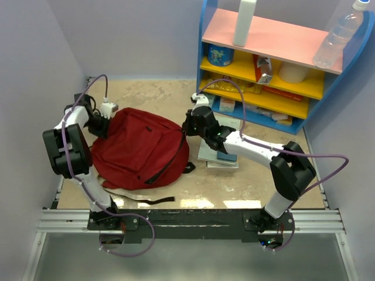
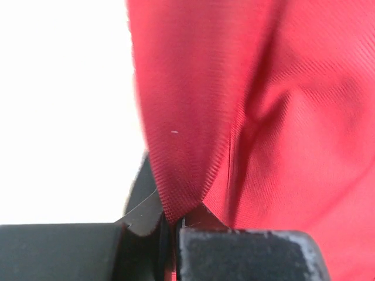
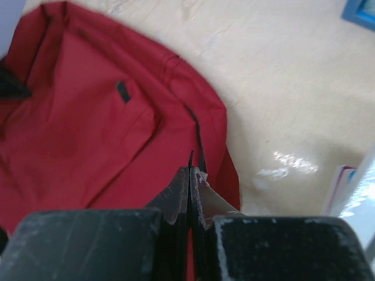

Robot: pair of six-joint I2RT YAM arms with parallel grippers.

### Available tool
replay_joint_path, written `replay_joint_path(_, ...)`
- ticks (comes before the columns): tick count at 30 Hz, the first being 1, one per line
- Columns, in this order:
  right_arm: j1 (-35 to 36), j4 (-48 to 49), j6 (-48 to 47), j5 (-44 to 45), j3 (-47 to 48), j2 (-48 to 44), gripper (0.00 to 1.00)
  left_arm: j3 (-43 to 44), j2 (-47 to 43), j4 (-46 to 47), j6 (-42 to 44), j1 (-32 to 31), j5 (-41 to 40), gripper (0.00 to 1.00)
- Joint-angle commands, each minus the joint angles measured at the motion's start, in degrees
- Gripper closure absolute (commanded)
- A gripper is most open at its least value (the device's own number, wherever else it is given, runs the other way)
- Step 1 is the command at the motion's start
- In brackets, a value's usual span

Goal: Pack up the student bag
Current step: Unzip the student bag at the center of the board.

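The left gripper [image 2: 173, 223] is closed tight, and a fold of red cloth is pinched between its two dark jaws; the weave is fine and ribbed, and the cloth rises from the grip in soft creases. The right gripper [image 3: 190, 175] is closed too, its jaws pressed together at the other edge of the student bag [image 1: 137, 149], with a thin dark tip and a bit of red showing between them, so I judge that it holds the bag's edge near the zip line [image 3: 196, 129]. The bag lies flat on the pale table [image 1: 252, 187] between the two arms, rounded at the top, limp and rather empty in shape, with a black strap [image 1: 149, 200] trailing at its near side. Just beside it on the right, under the right arm, a small pile of flat books [image 1: 220, 157] lies outside the bag. Behind stands a coloured shelf [image 1: 263, 58] with hard bottles and boxes. In my judgement the packing is only at its beginning: the bag is gripped at both sides, but I see no opening and nothing put inside; to open it and to put the books in is what remains.
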Motion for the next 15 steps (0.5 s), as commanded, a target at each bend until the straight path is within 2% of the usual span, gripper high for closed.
replay_joint_path(1,4.25,1.73,2.11,2.44,-0.98,-1.75,1.00,11.25,3.79,7.99,-5.84,-3.60,-2.32,1.00)
replay_joint_path(5,6.81,1.55,4.93,3.93,-2.82,-0.69,1.00,17.33,5.83,8.25,-8.66,-9.49,-2.67,0.99)
replay_joint_path(7,7.86,1.99,6.94,4.20,-4.40,-0.52,1.00,17.86,4.78,9.05,-8.84,-13.36,-3.28,0.86)
replay_joint_path(8,8.21,2.51,7.48,4.20,-4.76,-0.43,1.00,18.21,4.43,9.49,-8.84,-14.24,-3.29,0.76)
replay_joint_path(9,8.48,2.69,8.00,4.46,-5.11,-0.34,1.00,18.64,4.16,8.97,-8.93,-15.73,-3.20,0.58)
replay_joint_path(10,8.92,2.61,8.18,4.73,-5.29,-0.16,1.00,19.08,3.38,6.96,-8.84,-16.09,-2.94,0.51)
replay_joint_path(11,9.09,2.69,8.36,4.99,-5.38,-0.08,1.00,19.61,2.76,5.64,-8.58,-16.27,-2.59,0.33)
replay_joint_path(12,9.10,2.78,8.62,4.99,-5.64,-0.07,1.00,19.35,0.75,4.58,-8.14,-16.35,-1.97,0.27)
replay_joint_path(13,9.10,2.95,8.71,4.99,-5.64,-0.16,1.00,18.66,-0.57,3.61,-7.70,-16.18,-2.14,0.26)
replay_joint_path(14,9.10,3.13,8.71,4.99,-5.64,0.01,1.00,16.47,-2.15,3.34,-5.69,-16.01,-2.41,0.04)
replay_joint_path(15,9.10,3.05,8.71,4.99,-5.29,0.10,1.00,15.32,-5.39,3.16,-5.15,-15.92,-2.58,0.02)
